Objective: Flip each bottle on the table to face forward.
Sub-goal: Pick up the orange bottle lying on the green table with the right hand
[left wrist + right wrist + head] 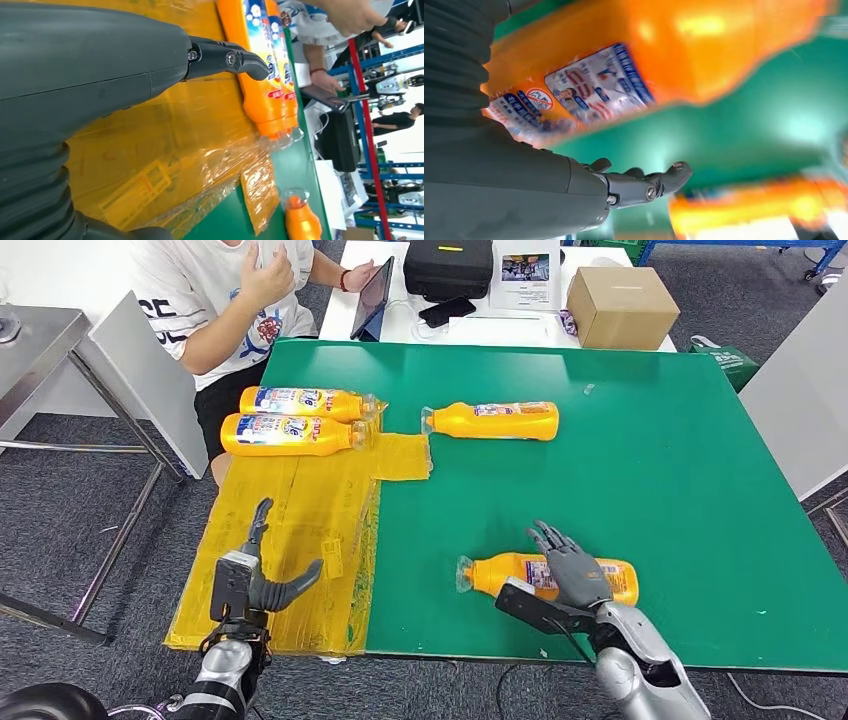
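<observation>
1. Right hand (572, 572) is lying over the near bottle (548, 577), fingers spread across its label and thumb (530, 606) reaching along the near side. It is open, not clamping; the right wrist view is blurring at close range.
2. Near bottle is lying on its side on the green mat (640, 470), cap pointing toward the yellow sheet (290, 540). It is sitting close to the mat's front edge, so any roll toward the robot is risking a drop; rolling away looks safer.
3. Left hand (262, 575) is hovering released above the yellow sheet, fingers apart, holding nothing. Judgement: it is parking there out of the way.
4. Two bottles, rear (305, 402) and front (290, 434), are lying side by side and touching at the sheet's far end, labels up. These probably count as finished and sorted.
5. A far bottle (492, 421) is lying alone on the mat, only a strip of label showing; likely awaiting a turn.
6. Open mat is stretching wide to the right and between near and far bottles, giving room.
7. A person (225, 300) is sitting at the far left corner, near the pair.
</observation>
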`<action>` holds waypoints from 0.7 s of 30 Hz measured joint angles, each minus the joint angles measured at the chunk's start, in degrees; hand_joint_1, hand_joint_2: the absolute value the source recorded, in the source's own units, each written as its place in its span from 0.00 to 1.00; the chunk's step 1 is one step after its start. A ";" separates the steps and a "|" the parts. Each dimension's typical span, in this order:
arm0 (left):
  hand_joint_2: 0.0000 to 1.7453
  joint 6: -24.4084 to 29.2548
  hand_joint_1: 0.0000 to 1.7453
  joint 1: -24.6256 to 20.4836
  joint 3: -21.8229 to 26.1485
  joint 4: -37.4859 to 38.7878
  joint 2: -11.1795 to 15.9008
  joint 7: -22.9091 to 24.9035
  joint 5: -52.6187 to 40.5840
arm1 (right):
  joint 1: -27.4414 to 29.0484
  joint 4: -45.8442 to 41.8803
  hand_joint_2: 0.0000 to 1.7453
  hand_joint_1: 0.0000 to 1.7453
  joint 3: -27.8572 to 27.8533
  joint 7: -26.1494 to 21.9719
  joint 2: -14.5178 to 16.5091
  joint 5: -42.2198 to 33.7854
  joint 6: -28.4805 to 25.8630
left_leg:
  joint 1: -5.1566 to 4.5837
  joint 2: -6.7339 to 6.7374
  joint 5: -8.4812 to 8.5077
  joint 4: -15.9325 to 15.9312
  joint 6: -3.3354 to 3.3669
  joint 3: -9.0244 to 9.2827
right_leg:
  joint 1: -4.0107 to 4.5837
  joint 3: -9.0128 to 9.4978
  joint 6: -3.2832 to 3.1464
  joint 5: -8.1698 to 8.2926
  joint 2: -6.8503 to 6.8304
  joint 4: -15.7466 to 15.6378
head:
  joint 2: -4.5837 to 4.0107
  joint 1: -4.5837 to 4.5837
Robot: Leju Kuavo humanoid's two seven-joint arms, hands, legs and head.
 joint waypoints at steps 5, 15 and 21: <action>1.00 -0.22 0.00 -0.61 -0.01 1.61 0.32 0.30 -0.53 | 1.23 -0.88 1.00 0.00 -1.04 2.17 -6.38 -5.24 5.79 | -0.03 -0.06 -0.01 0.02 0.02 0.01 | -0.02 0.03 0.01 -0.01 -0.03 -0.03 | 0.00 0.00; 1.00 -0.79 0.00 -0.80 0.04 3.03 0.72 0.86 -0.54 | 6.33 -6.95 1.00 0.00 -5.39 7.22 -14.89 -5.17 8.19 | -0.05 0.00 -0.03 0.02 0.03 0.00 | -0.03 0.02 0.01 -0.01 -0.02 -0.02 | 0.00 -0.01; 1.00 -0.94 0.00 -0.98 0.04 3.44 0.73 0.94 -0.26 | 6.69 -7.27 1.00 0.00 -5.72 7.49 -15.69 -5.03 9.91 | -0.04 0.02 -0.02 0.02 0.02 0.01 | -0.02 0.02 0.01 -0.01 -0.01 -0.01 | 0.00 -0.02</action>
